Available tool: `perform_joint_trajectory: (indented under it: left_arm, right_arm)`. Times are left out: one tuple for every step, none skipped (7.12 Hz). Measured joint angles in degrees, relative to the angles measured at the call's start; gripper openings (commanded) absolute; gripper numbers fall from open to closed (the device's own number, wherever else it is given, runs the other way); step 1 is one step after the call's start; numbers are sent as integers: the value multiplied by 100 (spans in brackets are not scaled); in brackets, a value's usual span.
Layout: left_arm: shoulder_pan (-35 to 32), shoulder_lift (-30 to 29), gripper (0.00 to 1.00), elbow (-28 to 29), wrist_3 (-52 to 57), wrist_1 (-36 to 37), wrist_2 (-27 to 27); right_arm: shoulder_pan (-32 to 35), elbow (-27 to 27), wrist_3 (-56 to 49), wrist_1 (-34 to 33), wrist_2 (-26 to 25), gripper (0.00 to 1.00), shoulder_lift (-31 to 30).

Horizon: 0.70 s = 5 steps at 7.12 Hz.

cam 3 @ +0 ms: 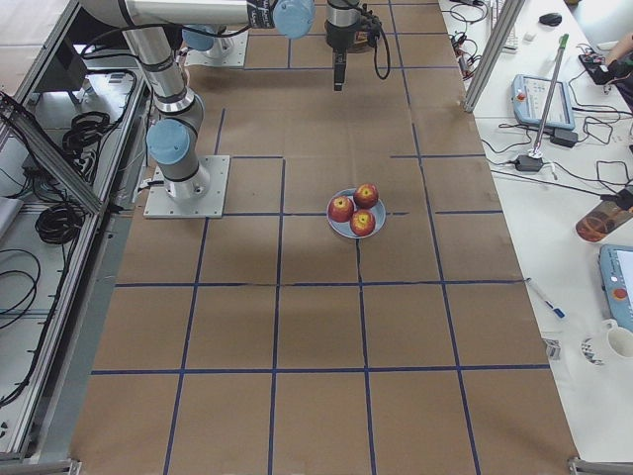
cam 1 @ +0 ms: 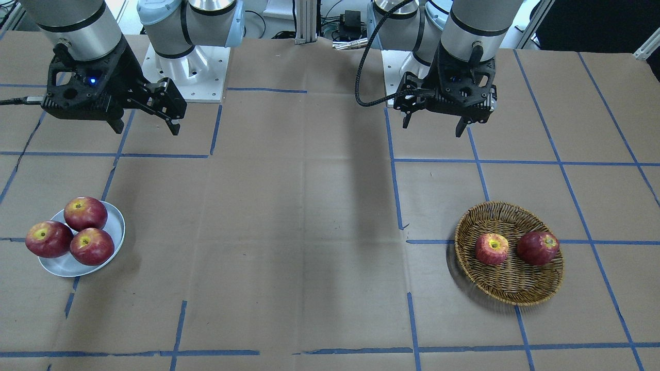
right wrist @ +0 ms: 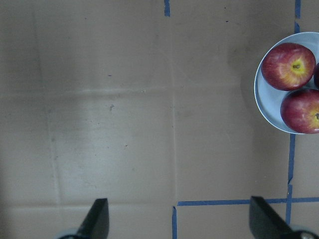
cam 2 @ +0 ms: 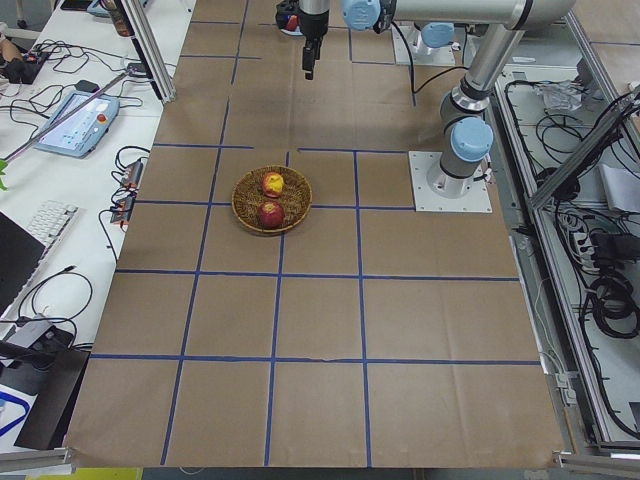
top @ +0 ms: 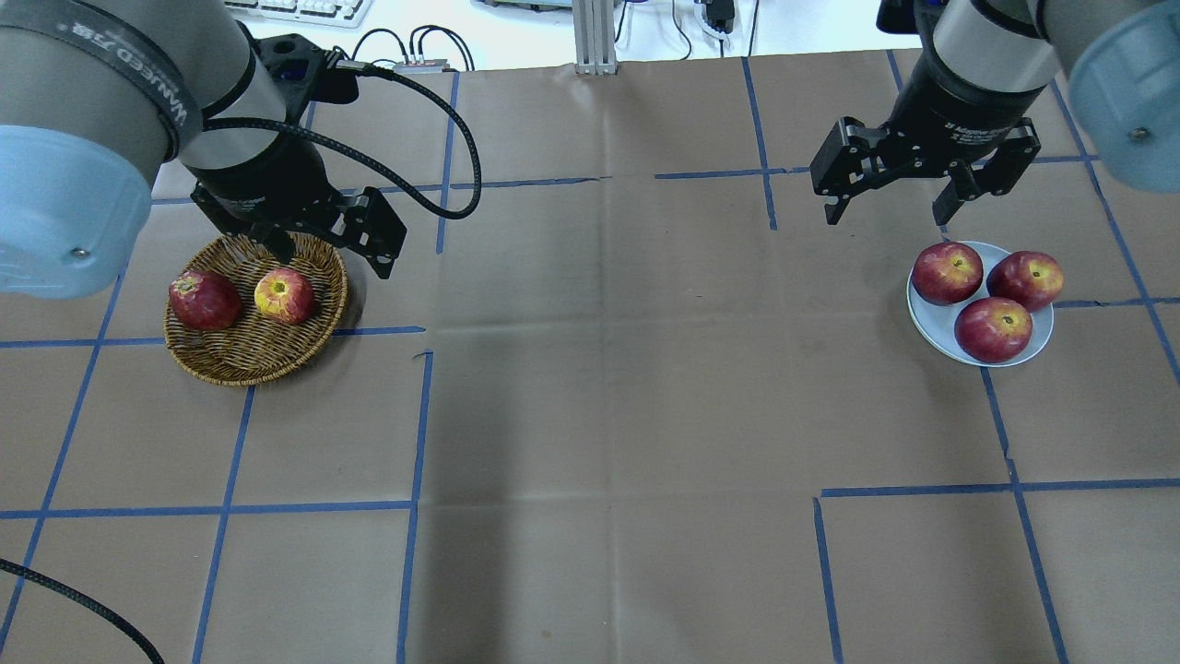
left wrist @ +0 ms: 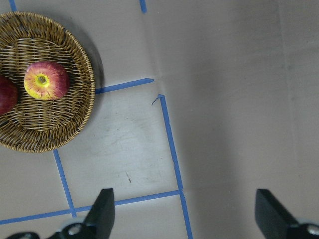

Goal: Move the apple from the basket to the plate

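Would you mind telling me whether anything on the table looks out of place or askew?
Nothing is spilled or damaged. Only the plate looks crowded: three apples fill it, and one dark red apple overhangs its rim.

The left wrist view's edge is cutting off most of the darker apple [left wrist: 4, 95] in the basket [left wrist: 60, 124]. The right wrist view's edge is slicing the plate [right wrist: 266, 104] and leaving only a sliver of the third apple [right wrist: 317, 74].
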Motion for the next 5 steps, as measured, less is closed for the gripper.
perform_joint_trajectory:
  left_arm:
    - [6, -3, 99, -3, 16, 0, 0]
    - [11, -6, 99, -6, 23, -1, 0]
    - [16, -8, 99, -8, 43, -5, 2]
    - [45, -17, 99, -8, 112, -10, 6]
    - [153, -40, 99, -32, 294, -14, 2]
  right_arm:
    - [0, 0, 0, 0, 0, 100, 0]
    - [0, 0, 0, 0, 0, 100, 0]
    - [0, 0, 0, 0, 0, 100, 0]
    - [0, 0, 0, 0, 0, 100, 0]
    - [0, 0, 0, 0, 0, 100, 0]
